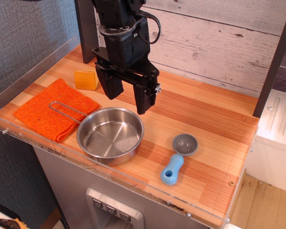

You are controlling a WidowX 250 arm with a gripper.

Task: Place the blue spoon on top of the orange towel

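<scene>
The blue spoon (178,158) lies flat near the table's front right, its grey bowl toward the back and its light-blue handle toward the front edge. The orange towel (55,109) lies flat at the left side of the table. My gripper (129,101) hangs open and empty above the table's middle, just behind the steel pan, its two black fingers (145,98) spread apart. It is well left of and behind the spoon, and right of the towel.
A steel pan (110,134) sits in front of the gripper, its wire handle (63,110) lying over the towel's right edge. A yellow-orange wedge block (86,79) stands behind the towel. A clear plastic rim (100,168) edges the wooden table's front and left.
</scene>
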